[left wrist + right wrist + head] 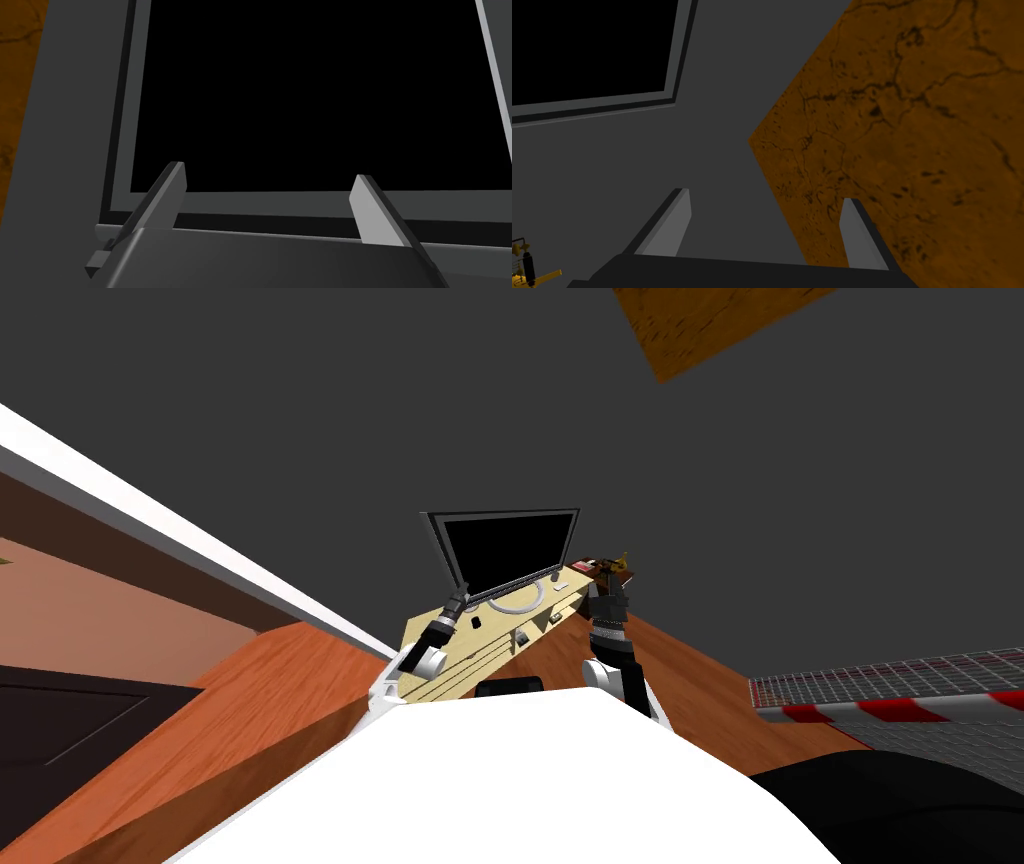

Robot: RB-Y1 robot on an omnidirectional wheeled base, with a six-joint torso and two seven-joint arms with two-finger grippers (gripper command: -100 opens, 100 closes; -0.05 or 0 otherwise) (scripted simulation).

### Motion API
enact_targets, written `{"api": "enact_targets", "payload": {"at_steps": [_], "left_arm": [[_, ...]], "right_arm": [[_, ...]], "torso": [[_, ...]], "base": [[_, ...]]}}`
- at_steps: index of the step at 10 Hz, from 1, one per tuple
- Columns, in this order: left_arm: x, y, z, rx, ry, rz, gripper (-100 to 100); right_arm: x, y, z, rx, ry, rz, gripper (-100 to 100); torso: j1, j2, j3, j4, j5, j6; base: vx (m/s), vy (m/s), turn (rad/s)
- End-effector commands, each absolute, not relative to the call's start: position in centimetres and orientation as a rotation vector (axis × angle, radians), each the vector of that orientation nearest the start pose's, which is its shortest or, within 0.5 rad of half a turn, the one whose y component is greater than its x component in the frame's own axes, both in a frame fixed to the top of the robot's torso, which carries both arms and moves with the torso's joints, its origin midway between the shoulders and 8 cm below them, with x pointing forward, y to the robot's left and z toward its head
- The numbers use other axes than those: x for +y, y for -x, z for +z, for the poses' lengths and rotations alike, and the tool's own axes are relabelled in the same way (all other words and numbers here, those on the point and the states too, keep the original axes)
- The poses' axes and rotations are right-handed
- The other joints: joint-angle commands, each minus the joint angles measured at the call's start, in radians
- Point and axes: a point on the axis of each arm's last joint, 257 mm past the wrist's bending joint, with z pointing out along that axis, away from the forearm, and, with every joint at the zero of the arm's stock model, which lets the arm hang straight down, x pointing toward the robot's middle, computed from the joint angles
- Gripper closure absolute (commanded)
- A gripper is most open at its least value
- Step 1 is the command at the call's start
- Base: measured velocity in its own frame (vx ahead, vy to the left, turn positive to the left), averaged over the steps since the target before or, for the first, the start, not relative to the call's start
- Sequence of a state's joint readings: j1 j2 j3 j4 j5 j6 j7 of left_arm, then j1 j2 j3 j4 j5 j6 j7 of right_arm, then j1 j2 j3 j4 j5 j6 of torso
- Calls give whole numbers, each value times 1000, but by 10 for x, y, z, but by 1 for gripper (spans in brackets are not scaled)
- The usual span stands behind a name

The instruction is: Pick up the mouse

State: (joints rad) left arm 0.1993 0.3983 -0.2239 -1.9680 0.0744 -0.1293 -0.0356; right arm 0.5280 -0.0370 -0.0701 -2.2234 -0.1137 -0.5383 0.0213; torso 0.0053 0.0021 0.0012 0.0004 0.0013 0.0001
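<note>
A light wooden desk (455, 673) stands in front of me and carries a monitor (505, 550) with a black screen. A small dark object (476, 621), possibly the mouse, lies on the desk by the monitor's ring-shaped foot (515, 604). My left gripper (460, 592) hovers just beside that object, at the monitor's lower corner. In the left wrist view the left gripper (270, 171) is open and empty, facing the black screen (310, 95). My right gripper (608, 580) is raised over the desk's right end; the right gripper (767, 195) is open and empty.
Small white items (556, 578) sit on the desk's right part and a cluster of brown and yellow objects (612, 566) beyond its right end; a yellow object (532, 275) shows beside my right gripper. A red-and-white striped bar on a grid (900, 703) lies right. A white-edged wall (180, 538) runs left.
</note>
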Motion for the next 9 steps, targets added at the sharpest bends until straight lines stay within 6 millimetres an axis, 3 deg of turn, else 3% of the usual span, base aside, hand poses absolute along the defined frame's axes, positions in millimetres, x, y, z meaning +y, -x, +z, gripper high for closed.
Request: {"api": "enact_targets", "payload": {"at_steps": [1, 2, 3, 5, 8, 9], "left_arm": [[180, -468, -137, 1361, 687, -1290, -100], [179, -476, -155, 1421, 699, -1265, -100], [180, -476, -158, 1429, 707, -1258, -100], [182, -490, -192, 1543, 728, -1199, -100], [193, -497, -227, 1635, 775, -1122, -100], [201, -502, -246, 1690, 791, -1076, -100]], "right_arm": [[-319, -338, 0, 598, -720, 1260, 0], [-319, -338, 0, 598, -720, 1260, 0], [-319, -338, 0, 598, -720, 1260, 0], [-319, -338, 0, 598, -720, 1260, 0], [-319, -338, 0, 598, -720, 1260, 0], [-319, -338, 0, 598, -720, 1260, 0]], "torso": [[0, 0, 0, 0, 0, 0], [-1, 0, 0, 0, 0, -1], [-2, -2, -1, 0, 0, 0], [-3, -2, -1, 0, -1, 0], [-2, -2, -1, 0, 0, 0], [-3, -3, -1, 0, -1, -1]], "base": [[-49, 51, -118], [-36, 41, -149], [-26, 27, -114], [-42, 35, -257], [-28, 28, -110], [-21, 9, -183]]}}
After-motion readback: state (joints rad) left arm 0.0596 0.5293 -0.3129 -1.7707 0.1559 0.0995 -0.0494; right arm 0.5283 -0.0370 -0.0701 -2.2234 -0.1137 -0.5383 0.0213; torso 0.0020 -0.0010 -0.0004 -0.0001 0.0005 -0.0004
